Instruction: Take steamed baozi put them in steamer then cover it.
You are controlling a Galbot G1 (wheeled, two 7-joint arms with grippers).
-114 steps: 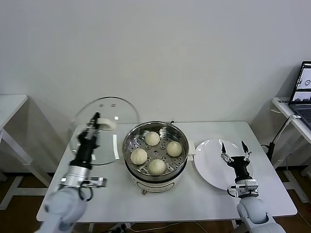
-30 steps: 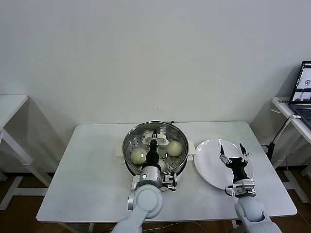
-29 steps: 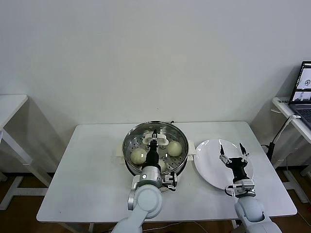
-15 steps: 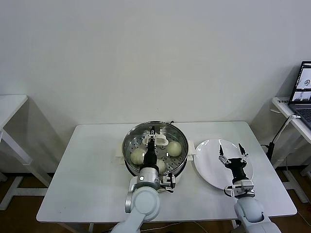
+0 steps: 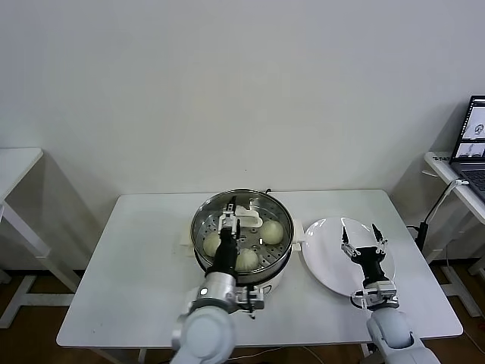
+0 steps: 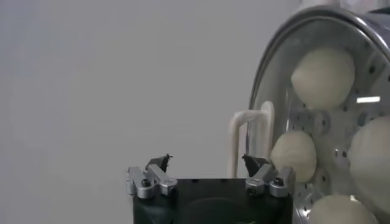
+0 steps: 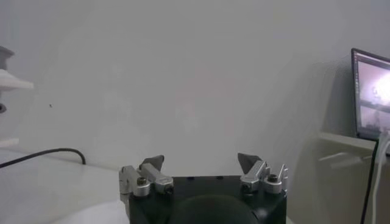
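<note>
The steel steamer [image 5: 283,214] stands mid-table with the clear glass lid lying on it, its white handle [image 5: 248,214] on top. Three cream baozi [image 5: 271,231] show through the glass; the fourth is hidden behind my left arm. My left gripper [image 5: 232,224] is open and empty over the steamer's front-left, just short of the handle. In the left wrist view the open left gripper [image 6: 207,162] sits near the lid handle [image 6: 241,141], with several baozi [image 6: 323,70] under the glass. My right gripper [image 5: 361,227] is open and empty above the white plate [image 5: 326,265]; it also shows open in the right wrist view [image 7: 200,159].
The white table [image 5: 144,265] carries only the steamer and the plate. A laptop [image 5: 474,144] sits on a side desk at the far right, and another table's edge [image 5: 15,163] shows at the far left.
The left gripper has let go of the lid handle and drawn back a little toward the front left. The lid stays on the steamer. The right arm has not moved.
</note>
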